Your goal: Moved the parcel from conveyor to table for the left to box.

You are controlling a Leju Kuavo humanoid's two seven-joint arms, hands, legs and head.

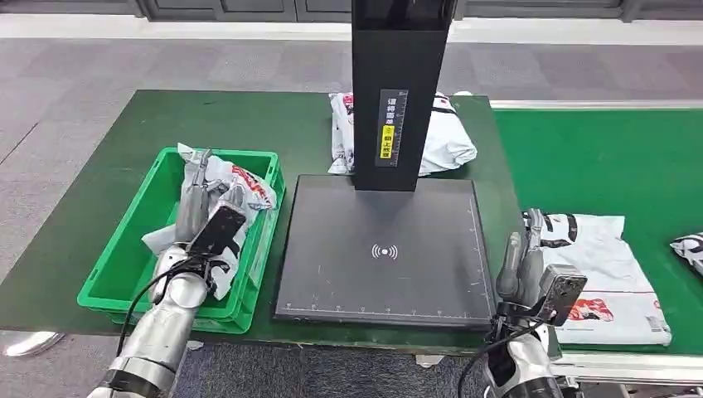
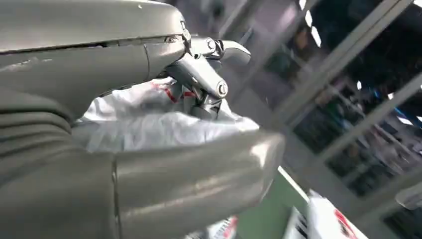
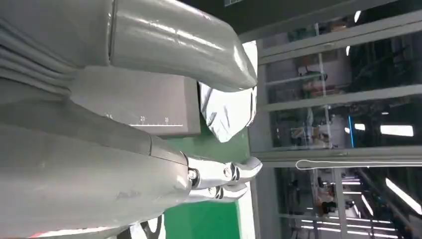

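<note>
Down on the left, the left robot hand (image 1: 199, 217) reaches into the green bin (image 1: 124, 249), its silver forearm rising from the lower edge of the head view and its fingers pointing away from the robot. The left wrist view shows its thumb (image 2: 199, 184) and darker fingers (image 2: 199, 77) open around a crumpled white parcel (image 2: 154, 122) with red print, so this hand does not grip the parcel. In the head view that white parcel (image 1: 240, 186) sits inside the bin, bunched up against the right-hand wall, partly under the hand.

The right robot hand (image 1: 522, 257) stands upright at the seam between the dark green counter (image 1: 124, 141) and the bright green conveyor (image 1: 597, 157), fingers pointing up and away and spread a little with nothing between them; it holds nothing. Just beside it, on the conveyor, lies a second white parcel (image 1: 605, 274) flat, with black and red print. Whether the fingers touch its near edge cannot be told. The edge of another bag (image 1: 690, 249) shows at the far right of the conveyor.

Between the two hands lies a black scanning pad (image 1: 385, 249) with ruler marks along its edge, and a black post (image 1: 402, 91) with a yellow label rises from its far side. Behind the post, another white parcel (image 1: 448, 137) rests on the counter.
</note>
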